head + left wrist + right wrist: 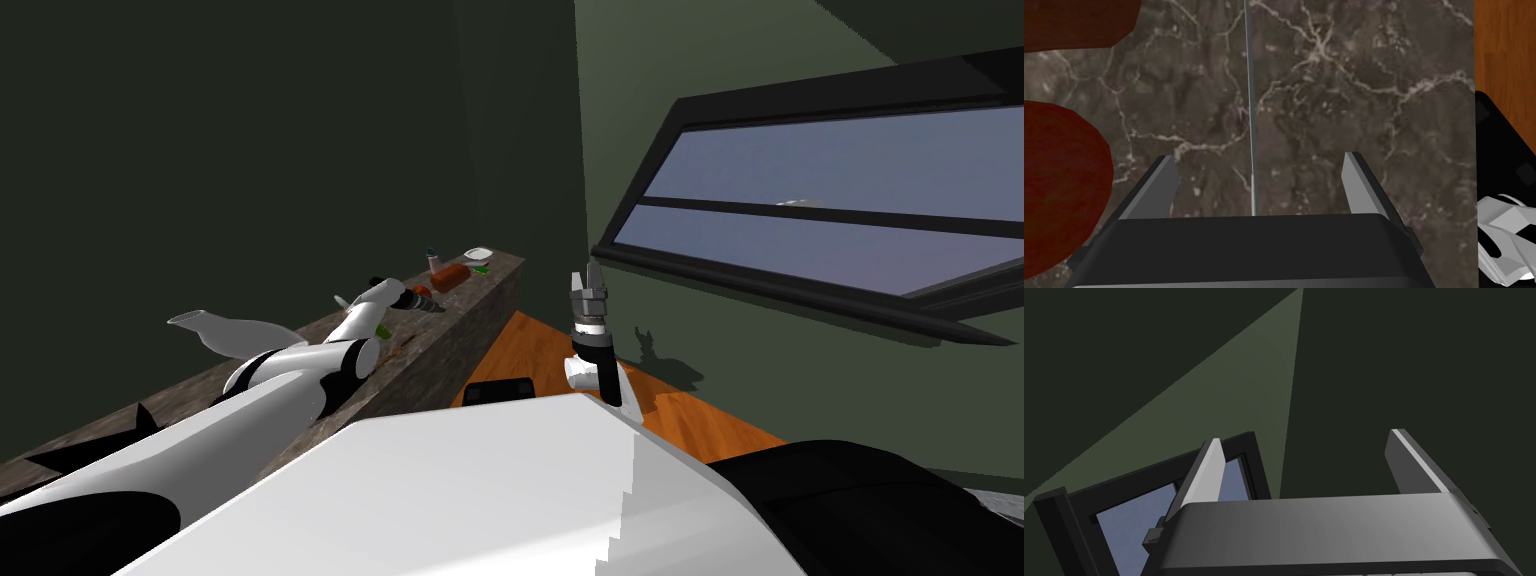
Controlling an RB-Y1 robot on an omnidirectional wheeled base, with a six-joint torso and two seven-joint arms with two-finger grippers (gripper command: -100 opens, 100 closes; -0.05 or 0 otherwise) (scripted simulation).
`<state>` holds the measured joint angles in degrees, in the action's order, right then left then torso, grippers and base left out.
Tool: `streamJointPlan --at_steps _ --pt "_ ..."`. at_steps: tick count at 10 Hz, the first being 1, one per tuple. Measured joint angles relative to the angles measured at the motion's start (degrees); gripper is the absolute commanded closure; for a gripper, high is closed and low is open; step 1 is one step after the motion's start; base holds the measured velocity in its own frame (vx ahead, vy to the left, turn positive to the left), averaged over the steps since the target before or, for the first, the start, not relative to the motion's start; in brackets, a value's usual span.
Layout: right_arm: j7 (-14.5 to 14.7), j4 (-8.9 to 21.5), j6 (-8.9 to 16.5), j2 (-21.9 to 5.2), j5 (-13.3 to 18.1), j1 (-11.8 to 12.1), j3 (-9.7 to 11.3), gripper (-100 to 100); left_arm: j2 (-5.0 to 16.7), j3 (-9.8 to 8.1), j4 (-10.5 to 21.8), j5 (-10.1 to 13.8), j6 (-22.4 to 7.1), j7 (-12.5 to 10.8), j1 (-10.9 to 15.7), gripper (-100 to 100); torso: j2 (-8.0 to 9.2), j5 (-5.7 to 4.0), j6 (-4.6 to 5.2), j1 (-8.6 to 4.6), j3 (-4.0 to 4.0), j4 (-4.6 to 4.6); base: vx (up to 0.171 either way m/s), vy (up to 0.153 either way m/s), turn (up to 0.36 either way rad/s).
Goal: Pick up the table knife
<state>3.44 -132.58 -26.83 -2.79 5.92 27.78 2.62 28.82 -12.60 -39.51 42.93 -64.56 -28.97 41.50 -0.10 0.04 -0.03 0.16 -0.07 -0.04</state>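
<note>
The table knife [1250,100] lies on the dark marble counter [1349,90], seen edge-on as a thin grey line. My left gripper [1259,159] hangs open just above the counter, with the knife running down the gap between its fingers [1161,185] and touching neither. In the head view the left gripper [425,303] reaches out over the counter top [480,300]. My right gripper [588,280] is raised beside the counter's end, pointing up, and its fingers [1209,468] stand open with nothing between them.
A dark red rounded object sits close beside the left finger. Farther along the counter are a reddish-brown item [450,277], a small bottle [433,260] and a white bowl [478,253]. The counter's edge drops to an orange wood floor [1504,45].
</note>
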Motion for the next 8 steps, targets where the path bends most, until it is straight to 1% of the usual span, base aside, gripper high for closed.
streamJointPlan --at_steps 2,3,4,5,6,7,8 --pt "0.0 0.0 0.0 0.0 0.0 0.0 0.0 0 0.2 -0.34 2.4 0.7 -1.5 -0.5 1.2 -100 0.03 0.0 0.0 0.01 0.02 0.01 0.015 0.027 0.01" --pt "0.0 0.0 0.0 0.0 0.0 0.0 0.0 0 0.2 -0.36 2.5 0.7 -1.6 -0.5 1.3 0 0.08 -0.01 0.01 -0.06 0.04 0.01 0.0 0.0 0.0" --pt "0.0 0.0 0.0 0.0 0.0 0.0 0.0 0 0.2 -0.36 2.5 0.7 -1.6 -0.5 1.3 -100 0.11 -0.02 0.01 -0.11 0.06 0.02 0.032 -0.001 -0.021" --pt "0.0 0.0 0.0 0.0 0.0 0.0 0.0 0 -0.3 -0.45 3.1 0.6 -0.9 -0.2 1.1 -100 0.03 -0.03 0.02 -0.15 0.02 0.01 0.057 -0.002 -0.021" --pt "0.0 0.0 0.0 0.0 0.0 0.0 0.0 0 -0.9 -0.53 3.1 0.4 0.0 0.0 0.4 -100 -0.05 -0.03 0.02 -0.15 -0.03 -0.02 0.026 -0.001 -0.002" --pt "0.0 0.0 0.0 0.0 0.0 0.0 0.0 0 -1.0 -0.54 3.0 0.3 0.2 0.1 0.3 100 0.01 -0.03 0.01 -0.15 0.0 0.0 0.0 0.0 0.0" --pt "0.0 0.0 0.0 0.0 0.0 0.0 0.0 0 -1.0 -0.54 3.0 0.3 0.2 0.1 0.3 100 0.08 -0.03 0.01 -0.15 0.04 0.02 0.0 0.0 0.0"
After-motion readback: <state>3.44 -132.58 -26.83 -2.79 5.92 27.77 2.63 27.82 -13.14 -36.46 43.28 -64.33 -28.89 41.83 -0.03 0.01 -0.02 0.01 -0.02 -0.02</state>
